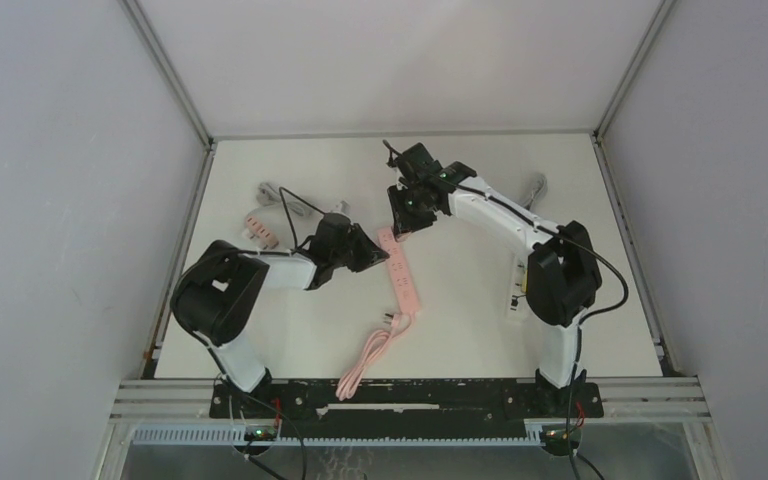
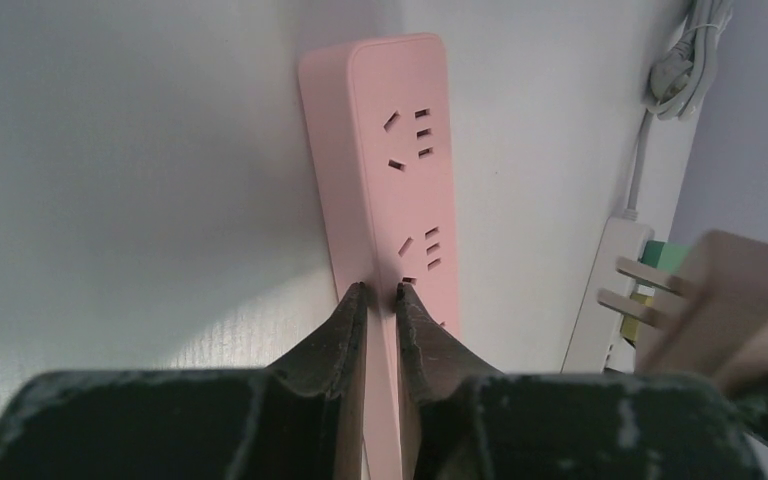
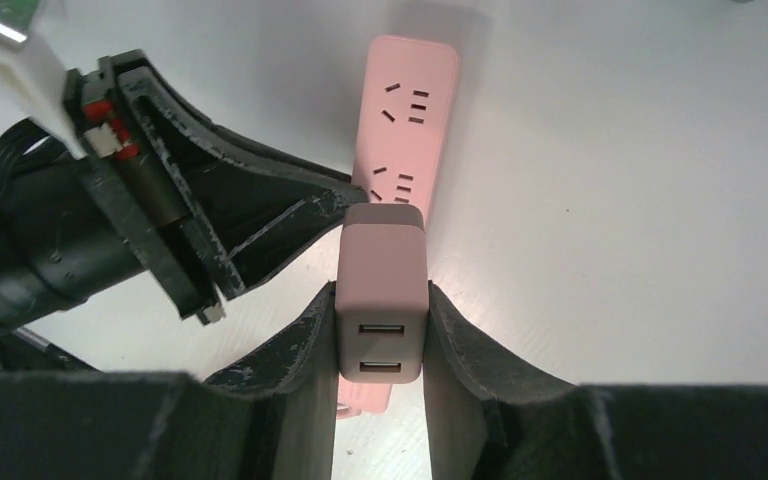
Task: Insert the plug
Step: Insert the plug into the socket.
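Left gripper (image 2: 380,292): pinched shut on the long pink plastic power strip (image 2: 400,170), steadying it.
Right gripper (image 3: 380,300): clamps the pink USB charger plug (image 3: 381,290), prongs poised above a socket.

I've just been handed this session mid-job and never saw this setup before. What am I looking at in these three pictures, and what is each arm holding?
The top picture looks down from above on two robot arms bolted at the near edge of a white table. The other two come from cameras on each wrist, looking along that arm's own fingers.

On the table lies a pink power strip with its coiled pink cable; a white power strip and a grey cable lie further off.

The right gripper is closed on a pink charger with two USB ports, held above the strip. The left gripper is shut, pinching the pink strip's edge, apparently to steady it. The charger is not yet plugged in.
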`<state>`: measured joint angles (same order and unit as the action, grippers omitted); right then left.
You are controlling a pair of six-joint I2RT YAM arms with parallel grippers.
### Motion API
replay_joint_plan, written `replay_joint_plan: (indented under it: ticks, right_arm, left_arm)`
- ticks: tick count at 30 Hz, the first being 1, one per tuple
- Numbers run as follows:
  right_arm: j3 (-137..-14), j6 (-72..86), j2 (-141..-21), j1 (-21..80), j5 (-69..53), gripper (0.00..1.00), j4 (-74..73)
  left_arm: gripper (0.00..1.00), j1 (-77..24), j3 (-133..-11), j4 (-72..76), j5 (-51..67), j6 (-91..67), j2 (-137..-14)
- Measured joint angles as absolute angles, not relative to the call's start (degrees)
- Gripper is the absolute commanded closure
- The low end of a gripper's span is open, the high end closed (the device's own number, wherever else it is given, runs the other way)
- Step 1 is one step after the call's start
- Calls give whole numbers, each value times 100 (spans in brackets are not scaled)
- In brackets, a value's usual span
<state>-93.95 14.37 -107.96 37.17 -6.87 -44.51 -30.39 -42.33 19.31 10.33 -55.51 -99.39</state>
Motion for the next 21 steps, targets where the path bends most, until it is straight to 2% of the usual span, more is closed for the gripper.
replay_joint_plan:
  ticks: [15,21]
  right_arm:
    - [-11196,1308,-12394,3741,-172,100,-5645]
    - [-11428,1382,-12744,3680,-148,100,-5749]
  left_arm:
    - [83,-3041,-4056,2751,1234,-5811,-10208]
    - [83,-3059,-4007,2958,1238,-5905,-10269]
